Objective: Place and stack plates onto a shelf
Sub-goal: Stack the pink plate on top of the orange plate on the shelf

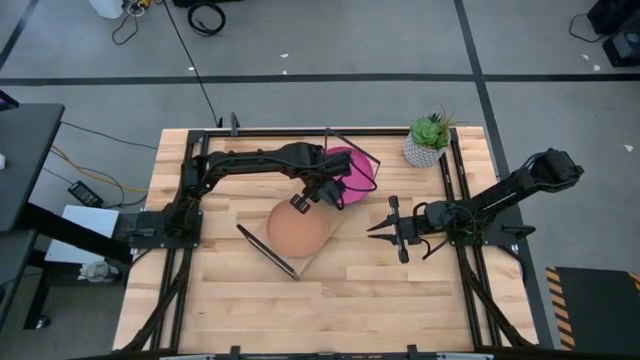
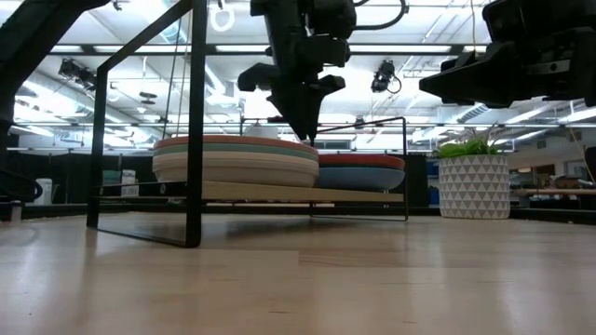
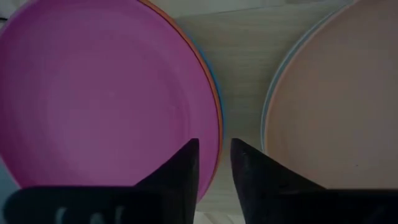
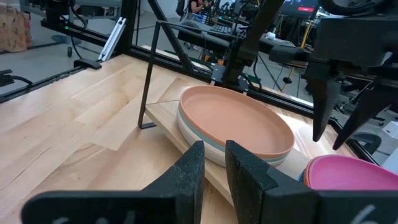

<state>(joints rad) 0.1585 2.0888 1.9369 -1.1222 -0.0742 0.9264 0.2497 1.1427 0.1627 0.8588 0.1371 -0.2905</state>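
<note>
The right gripper [image 1: 385, 229] waits over the bare tabletop [image 1: 400, 300], clear of the shelf [image 1: 262, 250]. Its fingers [image 4: 189, 174] stand close together with a narrow gap and hold nothing.

The shelf sits at mid-table and carries two stacks of plates. The nearer stack is topped by a tan plate [image 1: 297, 228]; the low view shows several plates beneath it. The farther stack is topped by a pink plate [image 3: 99, 93], with orange and blue rims showing under its edge.

The left gripper [image 1: 322, 192] hangs above the shelf, over the gap between the two stacks. Its fingers [image 3: 180, 174] are nearly pressed together and empty, and the low view shows their tips just above rim height.

Judged from this layout, placing appears unfinished, and the step in hand is lining up the left gripper to grasp a plate. To do this well:

1. Line the fingers up with the plate's rim before closing; both rims lie just beside the fingertips.
2. Open the fingers enough to pass either side of the rim.
3. Avoid the black wire frame [image 2: 196, 121] around the shelf.
4. Hold the right arm still until the left arm is clear.

A potted plant [image 1: 428, 140] stands at the far right corner, out of the path.
</note>
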